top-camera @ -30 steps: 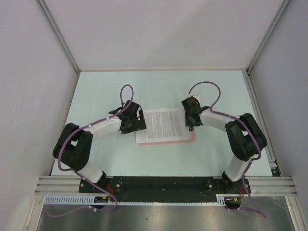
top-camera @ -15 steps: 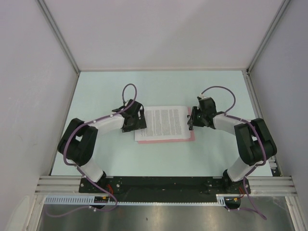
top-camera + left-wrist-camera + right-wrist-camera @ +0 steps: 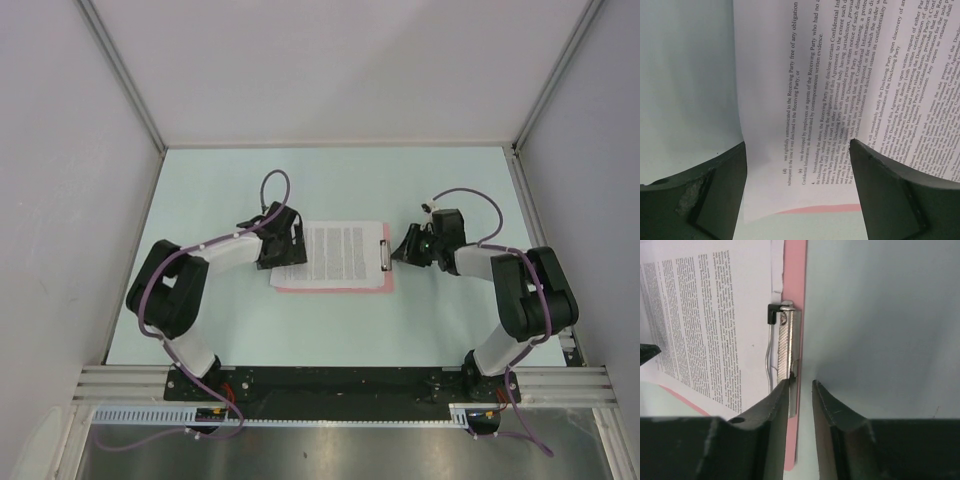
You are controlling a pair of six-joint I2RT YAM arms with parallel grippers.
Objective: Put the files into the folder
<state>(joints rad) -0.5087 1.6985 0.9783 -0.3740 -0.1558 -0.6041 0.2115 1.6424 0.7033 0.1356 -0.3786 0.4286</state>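
Counting from the overhead view, I have two arms, one pink folder and one stack of files. The stack lies flat on the folder at the centre of the frame. The left wrist view shows only the top sheet, so I cannot count the sheets. One metal clip sits on the folder's right edge, over the paper.

The left gripper hovers at the stack's left edge. Its fingers are spread wide over the printed sheets and grip nothing. The right gripper sits just right of the clip. Its fingers are drawn to a narrow gap with nothing pinched, one tip in front of the clip's end.

Everything rests on a pale green table enclosed by white walls. An aluminium rail runs along the bottom of the frame. Purple cables loop above both wrists.
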